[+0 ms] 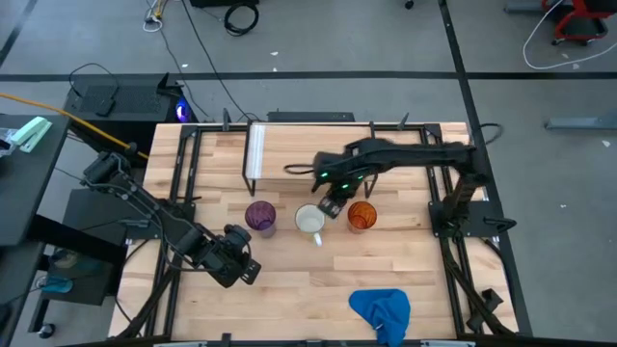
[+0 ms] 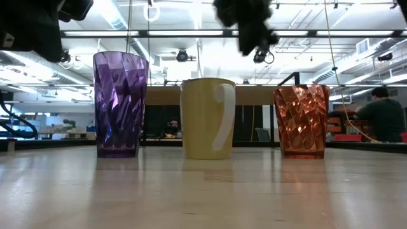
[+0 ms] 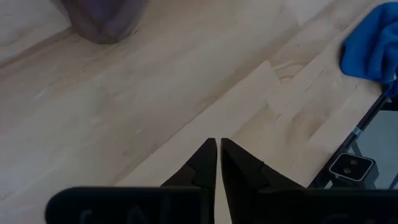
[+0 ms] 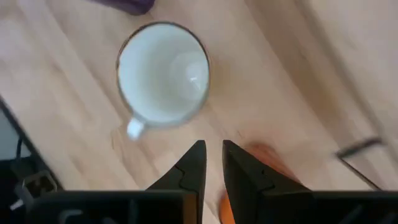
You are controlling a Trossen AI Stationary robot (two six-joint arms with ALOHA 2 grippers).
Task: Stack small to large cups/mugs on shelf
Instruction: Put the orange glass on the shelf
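Note:
Three vessels stand upright in a row on the tabletop: the purple tumbler (image 1: 260, 217) (image 2: 121, 105), the white handled mug (image 1: 309, 222) (image 2: 208, 117) (image 4: 163, 71) and the orange cup (image 1: 362, 216) (image 2: 301, 121). My right gripper (image 1: 333, 205) (image 4: 213, 152) hovers above the gap between mug and orange cup, pointing down. Its fingers are a narrow gap apart and touch nothing. The orange cup (image 4: 264, 155) is partly hidden behind them. My left gripper (image 1: 246, 268) (image 3: 218, 149) is shut, low over bare table near the purple tumbler. The light shelf board (image 1: 255, 149) stands at the far edge.
A crumpled blue cloth (image 1: 381, 308) (image 3: 370, 53) lies at the table's near edge, right of centre. Black frame rails (image 1: 183, 173) run along the table's left and right sides. Bare wood lies between the cups and the near edge.

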